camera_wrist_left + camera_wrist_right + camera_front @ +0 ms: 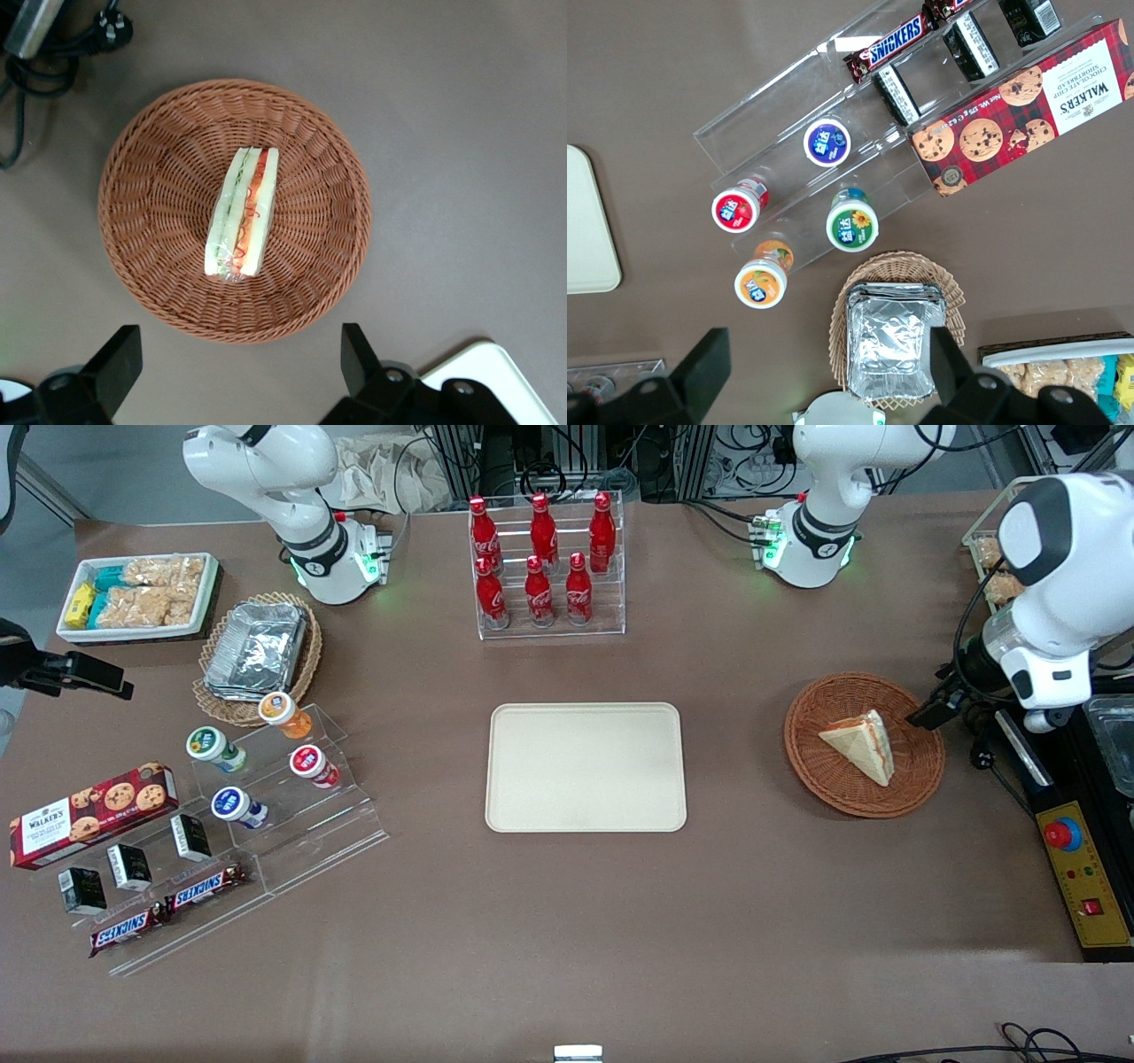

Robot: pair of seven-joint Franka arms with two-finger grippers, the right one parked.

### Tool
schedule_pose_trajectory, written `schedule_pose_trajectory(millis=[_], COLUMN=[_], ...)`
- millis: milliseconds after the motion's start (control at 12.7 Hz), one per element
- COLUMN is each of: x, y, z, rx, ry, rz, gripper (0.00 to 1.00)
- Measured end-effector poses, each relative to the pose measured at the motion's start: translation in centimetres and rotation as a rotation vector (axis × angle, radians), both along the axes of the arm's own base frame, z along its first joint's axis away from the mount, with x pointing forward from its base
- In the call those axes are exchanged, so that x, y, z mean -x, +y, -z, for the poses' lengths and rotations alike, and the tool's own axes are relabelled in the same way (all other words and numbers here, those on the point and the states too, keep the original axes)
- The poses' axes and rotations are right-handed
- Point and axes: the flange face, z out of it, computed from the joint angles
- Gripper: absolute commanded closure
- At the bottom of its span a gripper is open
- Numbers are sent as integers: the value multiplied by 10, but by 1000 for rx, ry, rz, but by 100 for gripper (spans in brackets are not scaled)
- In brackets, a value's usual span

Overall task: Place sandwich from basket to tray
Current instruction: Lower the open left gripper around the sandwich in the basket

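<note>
Front view: my gripper hangs above the desk at the working arm's end, just beside the rim of the basket. From here I can't tell the finger spacing. The sandwich lies in the basket, a white wedge with the orange-red filling edge turned toward my gripper. The tray sits mid-desk, well apart from the basket, nothing on it. Farther from the camera than the tray: a clear rack of red cola bottles. Toward the parked arm's end: a tan wicker basket holding foil containers, a white bin of snack packets, yogurt cups on clear acrylic steps, a cookie box and Snickers bars.

Left wrist view: I'm looking straight down at the basket. The sandwich is near its centre, standing on one bread face's edge so the layers face up: green, white, orange-red. My gripper is spread wide, both fingers clear of the basket rim, holding nothing. A corner of the tray shows just beside one finger. A black cable and plug lie on the desk near the basket.

Right wrist view: the yogurt cups, the cookie box, the Snickers bars, the foil containers and an edge of the tray.
</note>
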Motion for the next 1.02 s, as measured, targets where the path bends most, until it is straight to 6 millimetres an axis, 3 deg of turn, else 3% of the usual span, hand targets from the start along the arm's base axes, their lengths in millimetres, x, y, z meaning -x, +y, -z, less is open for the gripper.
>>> schedule_pose_trajectory(millis=[314,707,1021], x=[-1,20,39], y=[-2,0,1], z=[56,124,148], rx=[-12,-21,-18], ry=[-3,-8,16], rz=[-40,-57,-69], gripper=[0,0,0])
